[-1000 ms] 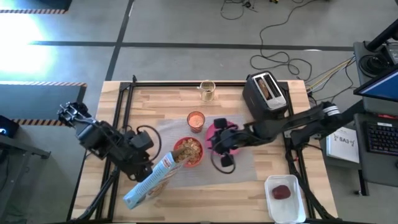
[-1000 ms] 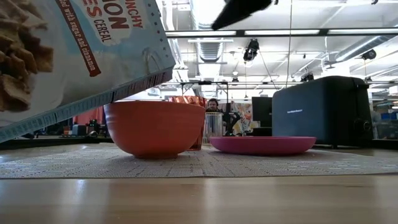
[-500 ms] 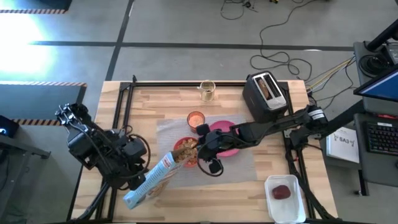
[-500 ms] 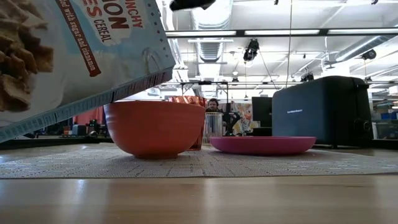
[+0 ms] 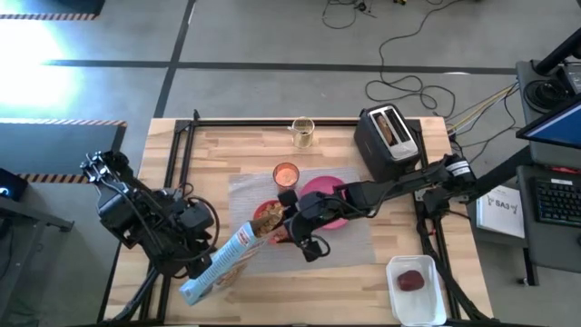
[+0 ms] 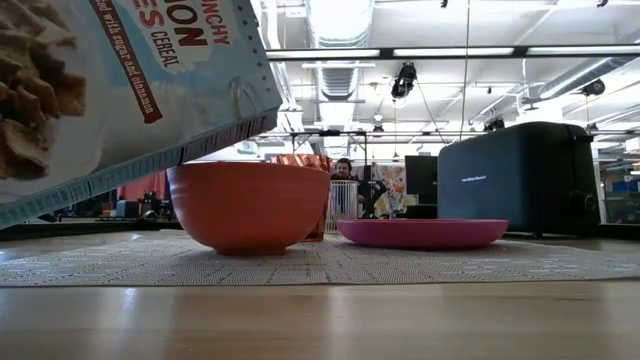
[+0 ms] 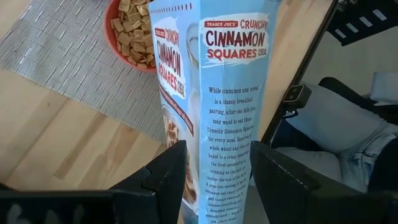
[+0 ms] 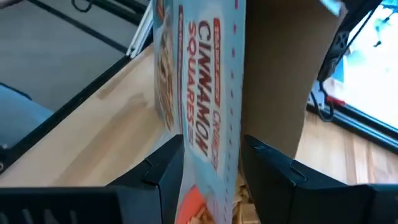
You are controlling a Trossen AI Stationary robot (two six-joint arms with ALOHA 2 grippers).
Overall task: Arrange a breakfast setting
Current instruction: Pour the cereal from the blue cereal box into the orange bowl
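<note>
L gripper (image 7: 217, 149) off the grey woven rect. placemat's (image 5: 356, 242) near-left corner, fingers part-open & clamped on the broad faces of a light-blue cardboard cereal box (image 7: 230, 93). Box tilted, upper end out over mat's left part, above the red-orange round bowl (image 6: 248, 205). Bowl on mat, w/ brown cereal squares inside.

R gripper (image 8: 211, 140) over mat's left-centre, by the bowl, arm stretched across from mat's right side. Fingers part-open, one either side of box's upper end, box filling the gap; real grip or just flanking, can't tell.

Round pink plate (image 6: 420, 232) on mat's right part, toward the far side, partly under R arm. Small orange cup (image 5: 286, 174) at mat's far edge. Black toaster (image 5: 399, 145) beyond mat's far-right corner, brown toast slice (image 5: 386, 125) in its slot. Small dark-red item (image 5: 411, 282) in a clear tub (image 5: 431, 304) off mat's near-right corner. Clear glass mug (image 5: 302, 133) well beyond mat's far edge.
</note>
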